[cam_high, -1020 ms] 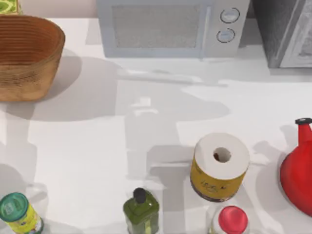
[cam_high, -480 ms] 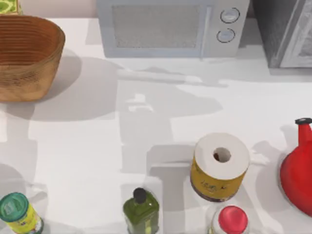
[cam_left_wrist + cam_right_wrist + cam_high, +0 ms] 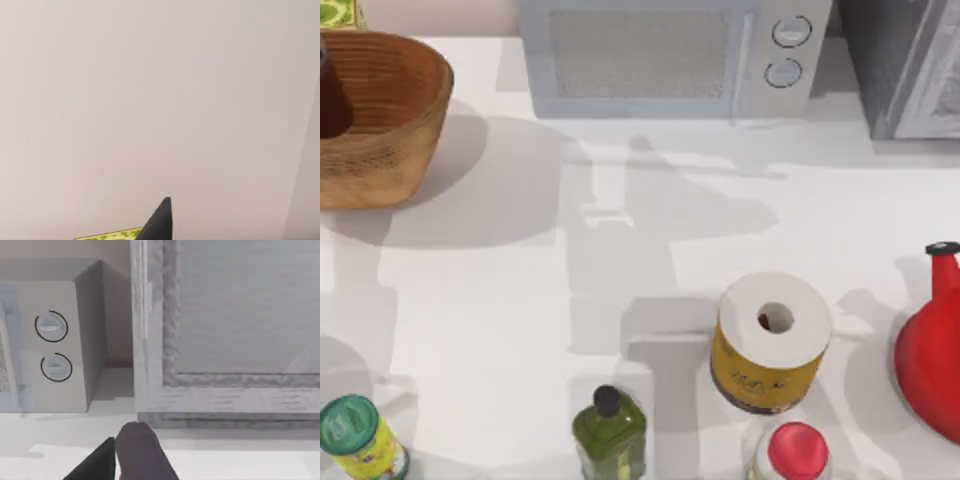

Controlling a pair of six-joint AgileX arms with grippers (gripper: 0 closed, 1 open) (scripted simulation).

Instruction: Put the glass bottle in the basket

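At the top view's far left edge, a dark red-brown shape shows inside the wicker basket, cut off by the frame; it matches the lower body of the glass bottle, though cap and label are out of sight, so I cannot be sure. The basket stands on the white table at the back left, with a green-patterned box just behind it.

The microwave sits along the back edge, and a grey cabinet-like appliance stands to its right. Near the front, a yellow-wrapped paper roll stands upright, with a red-capped bottle just in front of it and a squarish olive-green bottle with black cap to its left. A green-lidded jar occupies the front left corner, and a red kettle-like vessel sits at the right edge.

The left gripper's dark fingertip points at a plain wall (a strip of the green box beside it); what its fingers are doing, I cannot tell. The right gripper's finger hangs before the microwave and grey appliance; its opening is likewise unclear.
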